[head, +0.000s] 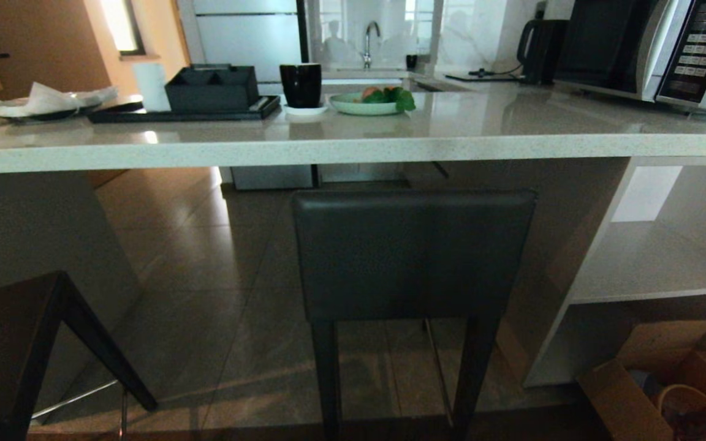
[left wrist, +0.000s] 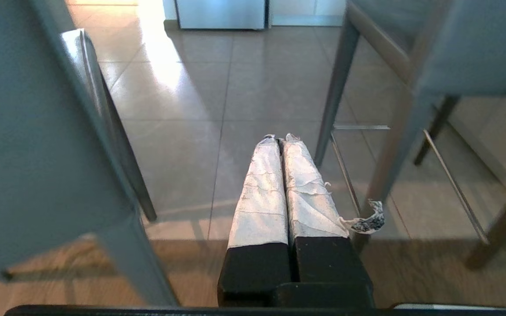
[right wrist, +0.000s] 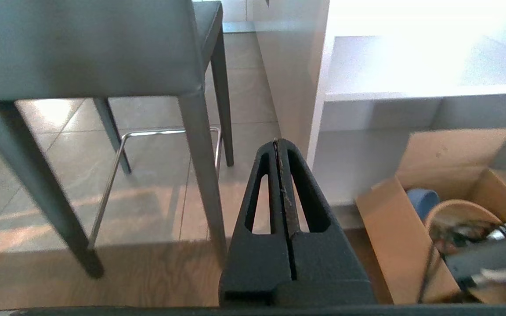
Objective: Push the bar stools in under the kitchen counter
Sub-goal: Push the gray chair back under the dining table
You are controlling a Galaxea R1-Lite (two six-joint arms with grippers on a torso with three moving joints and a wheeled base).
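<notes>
stool [head: 411, 254] facing desk [head: 353, 147], not yet tucked under | second stool [head: 16, 343] left of it | both end effectors [left wrist: 281, 140] [right wrist: 276, 147] closed, empty, parked low, so a push with the base looks likely

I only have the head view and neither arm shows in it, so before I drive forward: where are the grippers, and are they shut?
Observer: The left gripper is shut and holds nothing; it hangs low over the floor between the two stools.
Operator: And the right one?
Observer: The right gripper is shut and empty too, beside the middle stool, towards the white shelf unit.
Operator: Anything low on that side?
Observer: An open cardboard box on the floor; inside it are a blue thing and a round wooden rim.
Operator: And the left stool?
Observer: The left stool stands close by the left gripper, apart from it.
</notes>
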